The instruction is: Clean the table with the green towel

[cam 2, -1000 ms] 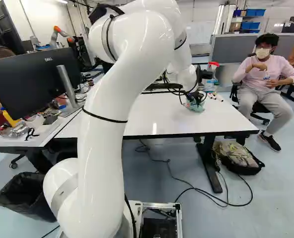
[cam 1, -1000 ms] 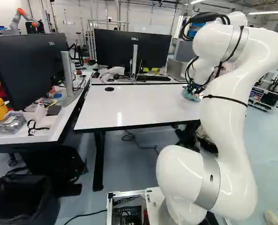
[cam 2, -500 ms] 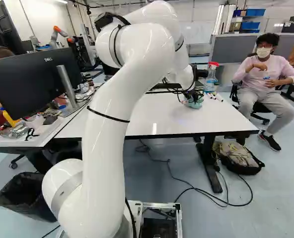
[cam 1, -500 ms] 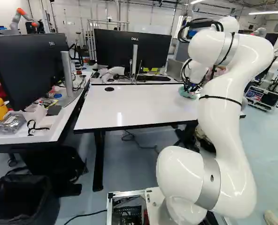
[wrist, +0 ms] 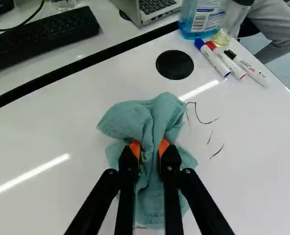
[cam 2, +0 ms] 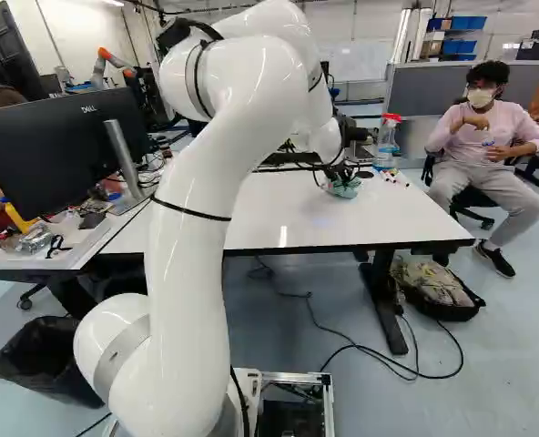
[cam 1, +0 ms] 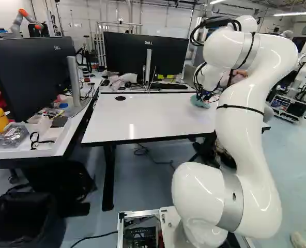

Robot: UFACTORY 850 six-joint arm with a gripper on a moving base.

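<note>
In the right base view my gripper is low over the far right part of the white table, bunched green towel beneath it. The wrist view shows the gripper shut on the towel, a fold of cloth pinched between its orange pads. The towel spreads around the fingertips and lies against the tabletop. Thin dark marker strokes are on the table just beside the towel. Whether marks lie under the cloth is hidden.
Three markers, a blue spray bottle and a clear bottle stand or lie near the table's corner. A black round cap is set in the tabletop. Beyond the far edge are a keyboard and laptop. A person sits beside the table.
The arm has swung toward the left in both base views, carrying the gripped towel with it across the tabletop. The base has not moved.
</note>
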